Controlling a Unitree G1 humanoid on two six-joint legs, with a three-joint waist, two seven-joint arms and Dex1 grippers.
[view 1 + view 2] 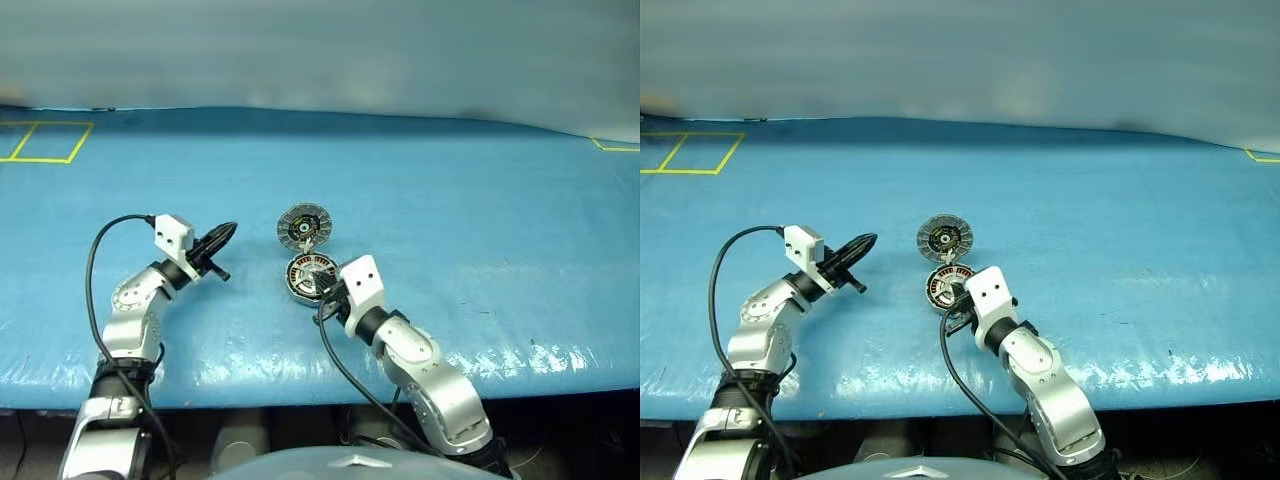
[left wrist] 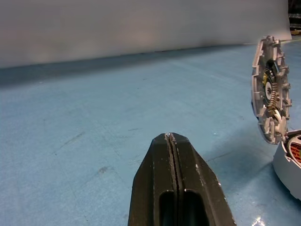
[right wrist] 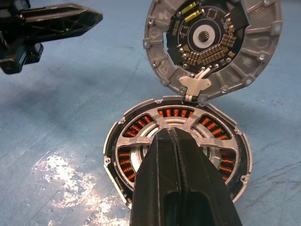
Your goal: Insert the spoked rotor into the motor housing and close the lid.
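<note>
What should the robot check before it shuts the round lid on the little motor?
1. Spoked rotor sits inside the motor housing: ok.
2. Lid standing open, hinged at the housing's edge: ok.
3. Right end effector out of the lid's path: not ok, its shut tip is over the rotor.
4. Left end effector beside the lid, shut, holding nothing: ok.
5. Rotor fully seated: cannot tell.
</note>
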